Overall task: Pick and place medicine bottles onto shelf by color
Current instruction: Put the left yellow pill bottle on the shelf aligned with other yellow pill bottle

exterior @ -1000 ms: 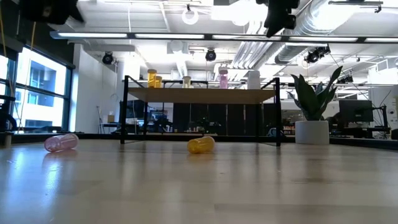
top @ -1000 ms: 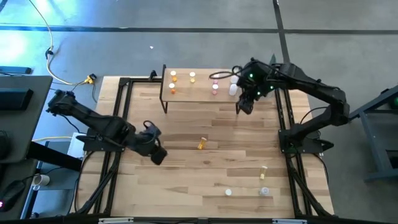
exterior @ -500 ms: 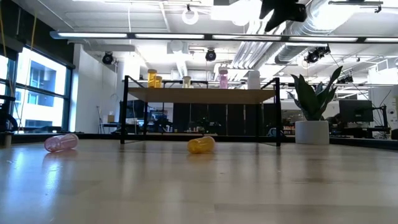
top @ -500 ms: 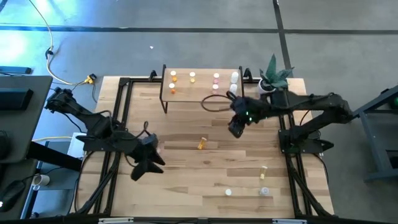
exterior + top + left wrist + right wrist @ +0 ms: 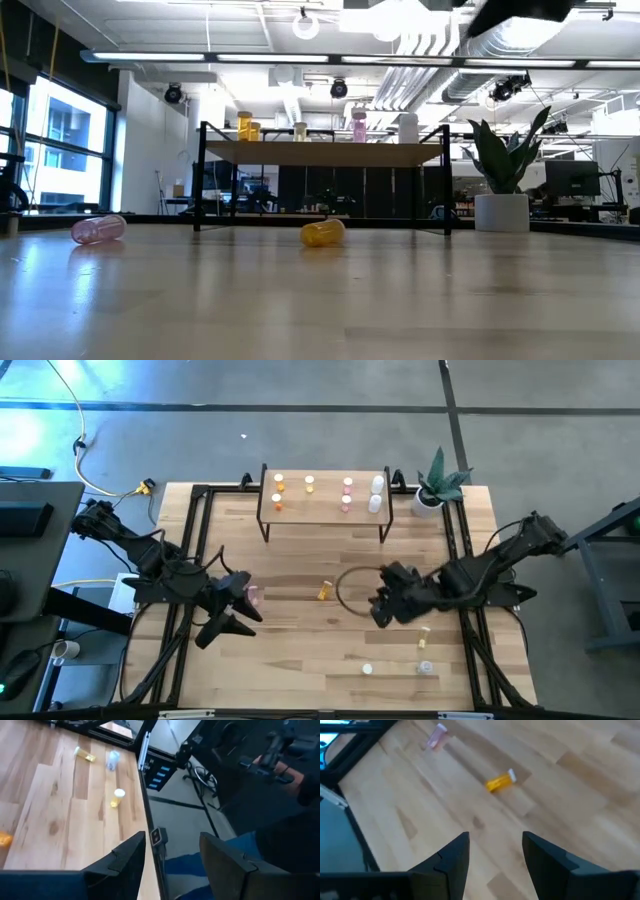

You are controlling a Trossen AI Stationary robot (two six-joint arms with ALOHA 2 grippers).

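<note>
Two grippers hung over the table, both with fingers spread and nothing between them; at the left, the left gripper point(image 5: 226, 622) hovered high near the table's left frame rail, and a pink bottle point(image 5: 252, 597) lay on its side just beside it; in the left wrist view the fingers point(image 5: 127, 857) stood apart over the table edge, pointing past it toward the floor, so a descent from that pose would, in my judgement, miss the pink bottle or nudge it rolling; farther along, an orange bottle point(image 5: 324, 592) lay on its side near the table's middle, well apart from both grippers; behind it the shelf point(image 5: 325, 500) already carried bottles standing upright, orange ones at its left end, pink in the middle and clear white ones at its right; the right gripper point(image 5: 382, 607) hovered right of the orange bottle, and its wrist view showed that bottle lying ahead of the parted fingers point(image 5: 451, 855); a round bottle lying flat could roll away if one finger touched first; nearer the front right, a yellow bottle point(image 5: 424, 632), a small white-capped bottle point(image 5: 367, 669) and a clear bottle point(image 5: 427, 668) waited; a potted plant point(image 5: 432, 488) stood just beside the shelf's right end, where a high swing of the right arm could brush its leaves.
</note>
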